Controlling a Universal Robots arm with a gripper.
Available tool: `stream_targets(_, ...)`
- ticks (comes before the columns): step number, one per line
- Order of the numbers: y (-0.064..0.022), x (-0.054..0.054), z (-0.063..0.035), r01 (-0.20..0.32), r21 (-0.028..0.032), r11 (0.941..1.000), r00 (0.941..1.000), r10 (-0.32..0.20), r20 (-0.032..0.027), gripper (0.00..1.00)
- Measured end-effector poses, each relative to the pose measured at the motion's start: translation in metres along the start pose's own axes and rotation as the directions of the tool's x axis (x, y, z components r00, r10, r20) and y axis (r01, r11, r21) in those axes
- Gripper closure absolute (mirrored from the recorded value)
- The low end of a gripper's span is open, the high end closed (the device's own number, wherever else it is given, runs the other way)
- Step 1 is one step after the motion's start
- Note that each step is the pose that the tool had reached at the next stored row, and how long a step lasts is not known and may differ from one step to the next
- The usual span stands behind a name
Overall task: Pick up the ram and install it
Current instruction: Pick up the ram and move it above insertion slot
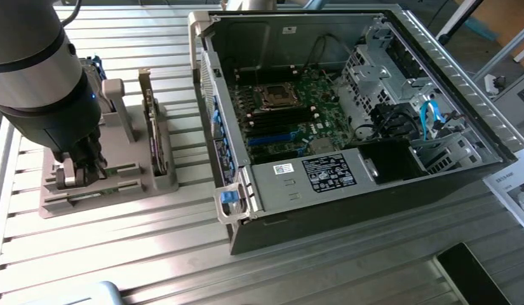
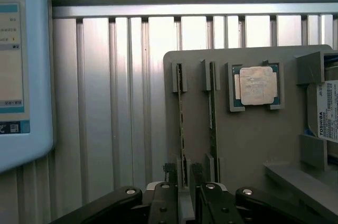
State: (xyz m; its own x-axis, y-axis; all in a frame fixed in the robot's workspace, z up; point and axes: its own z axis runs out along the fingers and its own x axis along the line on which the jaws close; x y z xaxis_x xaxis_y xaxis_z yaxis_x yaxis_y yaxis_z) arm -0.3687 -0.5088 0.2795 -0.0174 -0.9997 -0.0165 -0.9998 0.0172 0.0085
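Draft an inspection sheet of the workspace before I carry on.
Surface: ribbed aluminium table, carrying tray and case.
Job's things: thin green ram stick on edge in grey slotted fixture tray; open black computer case with green motherboard.
Clutter: second ram stick, square silver processor chip, silver hard drive, upright expansion card, all on the tray.
Grippers: black gripper open, straddling the ram stick's near end; contact unclear.
Cables: blue cable inside the case.
Surroundings: pale blue screen device beside the tray.
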Motion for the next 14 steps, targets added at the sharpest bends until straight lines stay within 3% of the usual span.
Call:
stream_targets(8,0.0000,0.0000,0.0002,0.024,-0.0005,0.9997,0.9997,-0.024,-0.0002,0.76)
stream_targets(14,-0.0001,0.0001,0.0090,0.024,-0.0003,0.9997,0.9997,-0.024,-0.0001,0.76)
